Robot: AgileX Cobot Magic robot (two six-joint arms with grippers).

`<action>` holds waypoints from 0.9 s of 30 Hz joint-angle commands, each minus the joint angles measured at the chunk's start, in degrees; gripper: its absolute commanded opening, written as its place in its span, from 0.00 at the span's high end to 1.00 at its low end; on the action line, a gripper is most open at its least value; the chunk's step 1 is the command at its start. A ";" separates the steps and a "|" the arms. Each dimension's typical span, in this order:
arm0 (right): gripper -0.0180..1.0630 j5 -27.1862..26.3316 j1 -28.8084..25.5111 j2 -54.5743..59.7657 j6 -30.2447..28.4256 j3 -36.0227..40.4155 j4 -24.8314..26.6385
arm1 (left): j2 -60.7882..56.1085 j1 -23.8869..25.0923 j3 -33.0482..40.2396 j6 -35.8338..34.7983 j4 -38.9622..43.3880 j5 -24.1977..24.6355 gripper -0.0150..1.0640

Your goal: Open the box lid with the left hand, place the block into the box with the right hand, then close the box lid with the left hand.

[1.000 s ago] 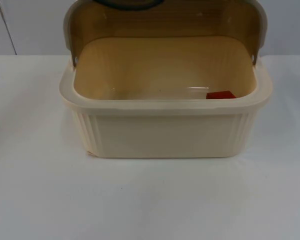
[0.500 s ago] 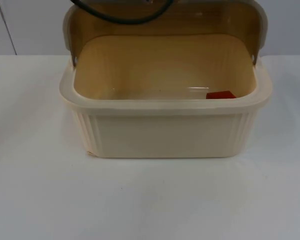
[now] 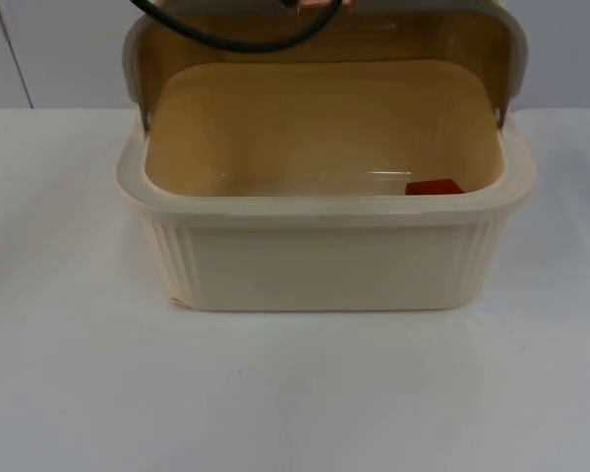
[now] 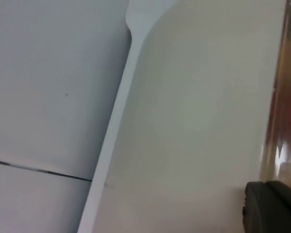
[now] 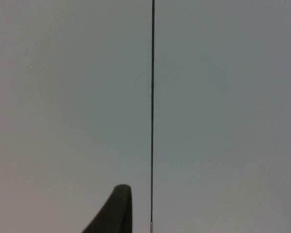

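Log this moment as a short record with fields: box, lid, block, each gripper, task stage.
box: cream ribbed box on the white table
lid: translucent lid raised behind the opening
block: red block inside the box, at its right end
left gripper: fingertip close to the lid's pale surface
right gripper: fingertip facing the grey partition wall, waiting
task stage: block is in; closing the lid remains

Red block (image 3: 434, 186) inside open box (image 3: 324, 261)
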 commanded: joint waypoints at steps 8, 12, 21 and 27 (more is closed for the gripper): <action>0.01 -0.08 -0.09 -0.28 0.04 -0.37 -0.21 | -2.48 -0.25 3.61 -0.78 0.34 2.31 0.99; 0.01 -0.08 0.01 -0.28 0.04 -0.37 -0.21 | -4.33 -1.06 8.69 -0.81 0.81 0.25 0.99; 0.01 -0.08 5.21 -0.28 -0.26 -0.37 -1.53 | -9.04 -7.77 20.87 -2.30 4.02 -9.07 0.99; 0.01 -0.30 6.45 -0.28 0.36 -0.37 -1.81 | -10.23 -12.22 26.85 -2.46 13.07 -12.32 0.99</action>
